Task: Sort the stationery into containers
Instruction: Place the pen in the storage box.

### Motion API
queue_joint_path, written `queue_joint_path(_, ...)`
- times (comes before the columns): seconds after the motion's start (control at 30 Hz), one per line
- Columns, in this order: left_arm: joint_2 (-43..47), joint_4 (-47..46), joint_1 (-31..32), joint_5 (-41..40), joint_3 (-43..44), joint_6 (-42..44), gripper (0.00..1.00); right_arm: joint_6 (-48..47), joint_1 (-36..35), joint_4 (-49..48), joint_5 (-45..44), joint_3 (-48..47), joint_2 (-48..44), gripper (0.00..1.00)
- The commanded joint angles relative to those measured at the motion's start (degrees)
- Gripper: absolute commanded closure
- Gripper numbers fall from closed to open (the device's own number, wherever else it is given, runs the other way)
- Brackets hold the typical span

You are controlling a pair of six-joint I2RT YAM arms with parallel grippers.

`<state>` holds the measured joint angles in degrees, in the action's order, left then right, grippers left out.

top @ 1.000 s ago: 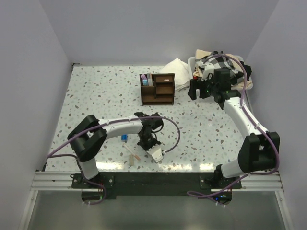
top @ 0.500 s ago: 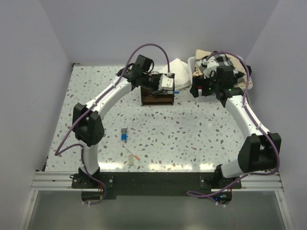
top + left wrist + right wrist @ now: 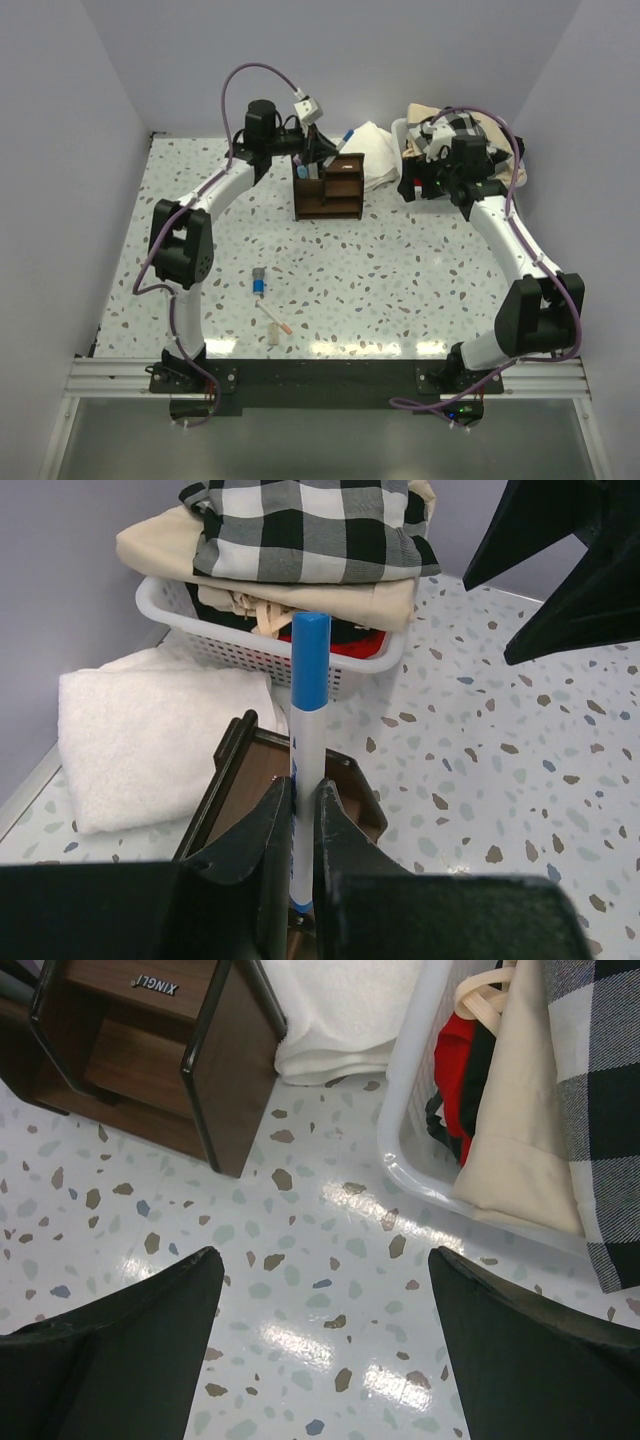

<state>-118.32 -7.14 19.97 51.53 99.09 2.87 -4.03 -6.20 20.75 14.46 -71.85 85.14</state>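
Near edge of the table (image 3: 430,290), left of centre: a stubby beige piece (image 3: 272,337) lies flat. Just beyond it lies a thin white pen with an orange tip (image 3: 275,318), set slantwise. Farther still is a short blue-and-grey marker (image 3: 259,283). The three lie apart from one another, none held.

Mid-far: a dark brown wooden organizer (image 3: 328,187), with its open compartments showing from the near side.

The left gripper (image 3: 303,802) is above the organizer's far-left part, fingers clamped on a white marker (image 3: 306,735). The marker has a slim white barrel. Its blue cap is at the raised end, pointing toward the bin, and a blue end shows below the fingers. Cannot tell whether that lower end touches the organizer.

The right gripper (image 3: 322,1256) hovers over bare table just right of the organizer, fingers wide apart, holding nothing.

Far: a folded white towel (image 3: 372,150) lies behind the organizer. To its right is a white bin (image 3: 250,645) heaped with checked cloth (image 3: 300,530).

Versus half a second ago: the left wrist was over the organizer's right half with the marker level and pointing right. It now sits back at the far left with the marker tilted up. The loose pieces and the right arm are unchanged.
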Motion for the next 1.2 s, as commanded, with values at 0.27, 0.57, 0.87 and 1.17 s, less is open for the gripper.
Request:
queue_joint_path(0.27, -1.5, -14.1, -4.2, -0.4, -6.0, -10.8, 1.0, 0.2, 0.3, -0.6, -0.2, 0.0, -1.1, 0.12)
queue_joint_path(0.57, -3.6, -14.7, -5.3, -0.8, -7.2, -10.4, 1.0, 0.1, 0.4, -0.6, -0.1, 1.4, -2.0, 0.12)
queue_joint_path(0.87, -4.5, -14.4, -5.4, -2.1, -7.4, -10.1, 0.86, -0.2, 0.5, -0.9, 0.0, 2.4, -2.3, 0.12)
queue_joint_path(1.17, -2.7, -12.9, -5.9, -3.2, -8.6, -8.9, 0.68, -0.3, 0.5, -1.4, 0.1, 2.2, -1.5, 0.12)
